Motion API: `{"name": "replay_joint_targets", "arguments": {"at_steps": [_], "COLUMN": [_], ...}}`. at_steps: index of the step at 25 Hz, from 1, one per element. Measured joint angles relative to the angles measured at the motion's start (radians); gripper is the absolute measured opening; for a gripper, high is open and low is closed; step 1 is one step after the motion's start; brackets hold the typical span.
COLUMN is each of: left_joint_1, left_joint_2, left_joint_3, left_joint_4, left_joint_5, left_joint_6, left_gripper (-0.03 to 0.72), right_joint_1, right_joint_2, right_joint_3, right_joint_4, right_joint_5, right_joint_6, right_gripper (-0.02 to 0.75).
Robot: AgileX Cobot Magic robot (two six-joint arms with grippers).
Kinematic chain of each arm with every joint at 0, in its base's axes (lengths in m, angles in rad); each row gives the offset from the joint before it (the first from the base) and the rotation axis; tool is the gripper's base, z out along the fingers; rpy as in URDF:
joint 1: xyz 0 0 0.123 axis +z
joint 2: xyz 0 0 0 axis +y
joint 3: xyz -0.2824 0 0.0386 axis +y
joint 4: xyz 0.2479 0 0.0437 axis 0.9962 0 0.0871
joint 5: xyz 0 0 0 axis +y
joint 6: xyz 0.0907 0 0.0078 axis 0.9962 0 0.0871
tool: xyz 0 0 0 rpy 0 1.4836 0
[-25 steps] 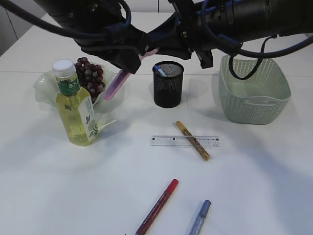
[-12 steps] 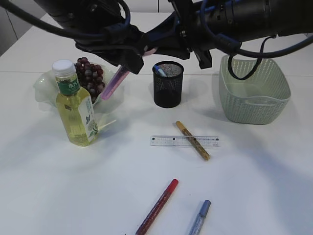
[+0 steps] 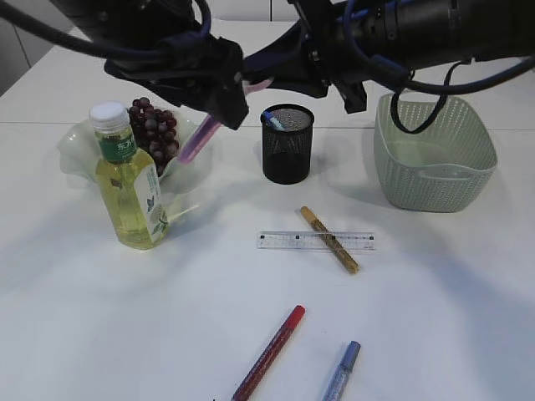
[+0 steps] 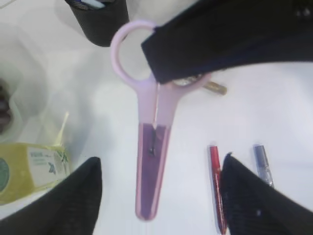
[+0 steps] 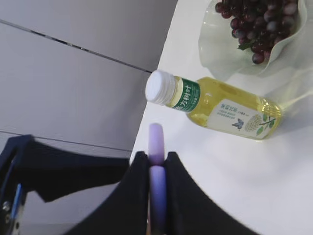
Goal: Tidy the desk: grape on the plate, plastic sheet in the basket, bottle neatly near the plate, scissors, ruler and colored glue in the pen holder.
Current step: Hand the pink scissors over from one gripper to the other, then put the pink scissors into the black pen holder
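Scissors (image 3: 201, 138): aloft at a slant, just left of centre, sheathed blade tip above the near rim of the plate (image 3: 75, 146), pink handle up toward the pen holder (image 3: 287, 144); caught mid-handover between the left pincer (image 3: 224, 104) and the right pincer (image 3: 266, 77), which reaches across from the right; hardly shifted from a second ago, though the left jaws have since spread. Elsewhere on the tabletop (image 3: 435, 292): grapes (image 3: 155, 129) already on the plate; bottle (image 3: 127, 188) upright just in front of it; ruler (image 3: 316, 241) with a gold glue pen (image 3: 329, 240) lying across it; red (image 3: 269, 352) and blue (image 3: 342, 372) glue pens at the near edge.

Left wrist view: released; both fingers wide apart, clear of the sheath on either side; dark right pincer covering one handle loop; pen holder at the far edge.

Right wrist view: clenched on the scissors, pads pressed against both flat sides, lilac handle end poking out past them.

Meaning, as a judgement: scissors now carried by the right arm alone; next likely a short carry to the pen holder and a blade-down drop; risk of swinging in so narrow a grip.
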Motion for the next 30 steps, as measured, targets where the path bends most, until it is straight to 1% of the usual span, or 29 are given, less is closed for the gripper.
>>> {"name": "replay_joint_targets", "arguments": {"at_steps": [1, 3, 7, 9, 11, 15, 17, 19, 22, 25, 28, 30], "left_joint_1": [0.000, 0.000, 0.000, 0.000, 0.000, 0.000, 0.006, 0.027, 0.084, 0.162, 0.239, 0.278], "left_joint_2": [-0.011, -0.034, -0.075, -0.088, -0.092, -0.092, -0.094, -0.098, -0.116, -0.152, -0.200, -0.229], "left_joint_3": [0.000, 0.000, 0.000, 0.000, 0.000, 0.002, 0.025, 0.064, 0.152, 0.246, 0.311, 0.335], "left_joint_4": [0.000, 0.013, 0.043, 0.054, 0.065, 0.074, 0.075, 0.059, 0.019, -0.029, -0.041, -0.046], "left_joint_5": [0.016, 0.045, 0.116, 0.157, 0.201, 0.228, 0.224, 0.211, 0.162, 0.114, 0.100, 0.095], "left_joint_6": [0.000, 0.000, 0.000, 0.000, 0.000, 0.000, 0.000, 0.000, 0.000, 0.000, 0.000, 0.000], "left_gripper": [0.536, 0.440, 0.191, 0.102, 0.048, 0.023, 0.020, 0.019, 0.018, 0.017, 0.017, 0.017], "right_joint_1": [0.000, 0.000, 0.000, -0.009, -0.019, -0.054, -0.064, -0.065, -0.065, -0.065, -0.065, -0.065], "right_joint_2": [0.000, 0.000, 0.000, 0.000, 0.000, 0.013, 0.031, 0.055, 0.093, 0.136, 0.175, 0.201], "right_joint_3": [0.000, 0.000, 0.000, 0.000, 0.000, -0.009, -0.027, -0.054, -0.118, -0.190, -0.245, -0.273], "right_joint_4": [0.000, 0.004, 0.007, 0.007, 0.007, 0.008, 0.001, -0.020, -0.070, -0.147, -0.233, -0.272], "right_joint_5": [-0.015, -0.050, -0.118, -0.155, -0.182, -0.232, -0.258, -0.275, -0.286, -0.323, -0.374, -0.407], "right_joint_6": [0.000, -0.007, -0.036, -0.048, -0.063, -0.092, -0.117, -0.130, -0.134, -0.139, -0.141, -0.141], "right_gripper": [0.050, 0.050, 0.050, 0.050, 0.050, 0.050, 0.050, 0.050, 0.050, 0.050, 0.050, 0.050]}}
